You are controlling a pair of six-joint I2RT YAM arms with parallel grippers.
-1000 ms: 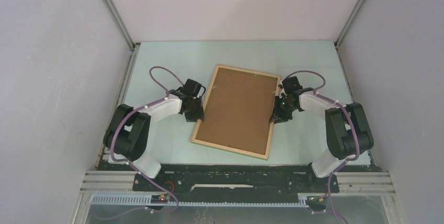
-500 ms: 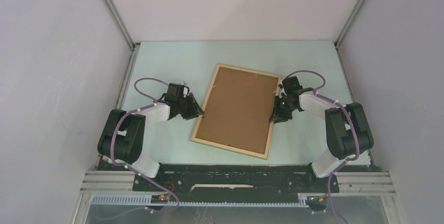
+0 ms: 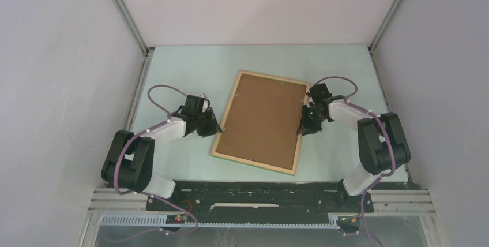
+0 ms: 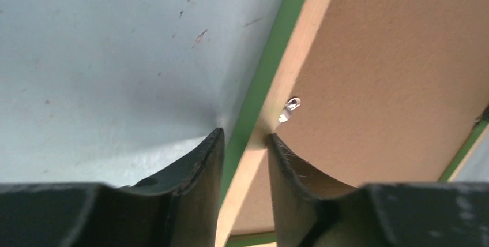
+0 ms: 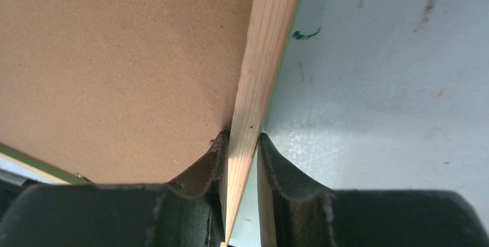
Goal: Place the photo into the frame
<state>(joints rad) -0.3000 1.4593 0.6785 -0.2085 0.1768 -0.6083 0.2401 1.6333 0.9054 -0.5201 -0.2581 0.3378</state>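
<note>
Lab robot cell: white panels (image 3: 57,85), aluminium rails (image 3: 125,13).

- frame (image 3: 254,164): laid flat on the table (image 3: 184,68), between the two grippers.
- board (image 3: 262,120): seated within the frame rails.
- left gripper (image 4: 242,140): one rail is straddled by its fingers; board to its right, table to its left, clip (image 4: 290,108) just ahead.
- right gripper (image 5: 241,143): opposite rail is clamped between its fingers; board to its left, table to its right.

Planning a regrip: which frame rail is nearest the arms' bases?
The short rail by the bases. The left end effector and right end effector straddle the long rails; the other short rail lies farthest.
</note>
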